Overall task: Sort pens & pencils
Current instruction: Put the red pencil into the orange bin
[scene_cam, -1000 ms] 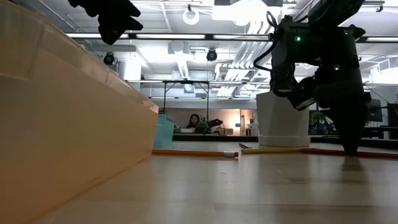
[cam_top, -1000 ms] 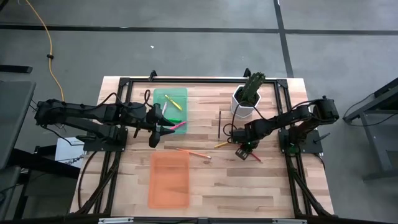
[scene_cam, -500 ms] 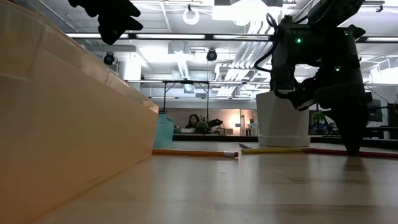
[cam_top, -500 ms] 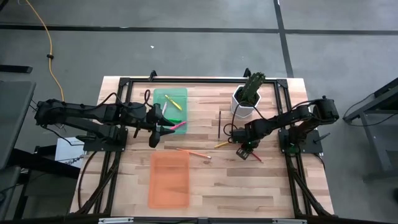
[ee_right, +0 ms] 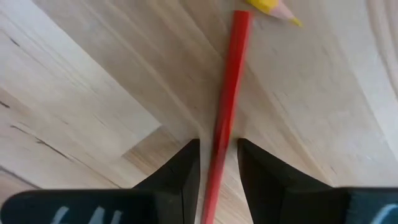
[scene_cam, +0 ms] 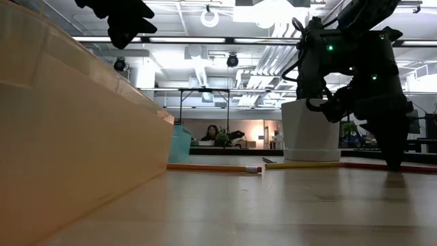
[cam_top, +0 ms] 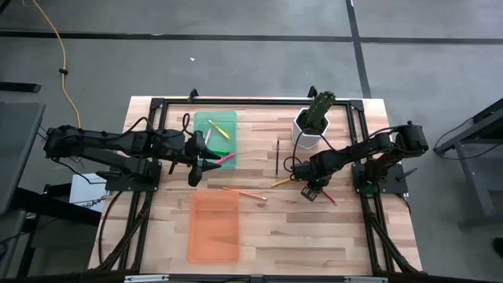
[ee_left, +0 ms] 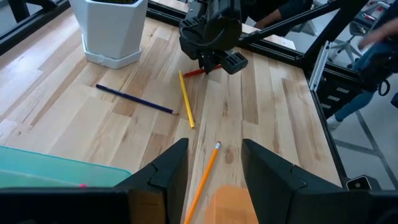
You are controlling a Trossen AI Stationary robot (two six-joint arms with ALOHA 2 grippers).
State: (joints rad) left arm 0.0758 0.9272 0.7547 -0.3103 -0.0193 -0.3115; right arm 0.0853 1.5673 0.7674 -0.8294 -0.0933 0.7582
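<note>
My right gripper (cam_top: 310,191) points down at the table's right middle, part open around a red pencil (ee_right: 227,93). A yellow pencil (cam_top: 279,183), an orange pencil (cam_top: 245,192) and a dark pencil (cam_top: 277,156) lie flat on the wood. Pens lie in the green tray (cam_top: 214,126), and a pink one (cam_top: 225,159) is at its near right corner. My left gripper (ee_left: 214,168) hovers open beside that tray with nothing between its fingers. My right gripper has the red pencil's shaft (ee_right: 219,146) between its two fingers, around the middle of its length. The fingers (ee_right: 183,168) come from above, pointing down, and lie across the pencil. The pencil (scene_cam: 355,165) still lies along the table.
A white pot (cam_top: 306,130) with a green plant stands at the far right, just behind the right arm. An orange tray (cam_top: 214,228) sits at the near middle; its wall (scene_cam: 68,137) fills the left of the low view. The black frame rails (cam_top: 251,101) border the table.
</note>
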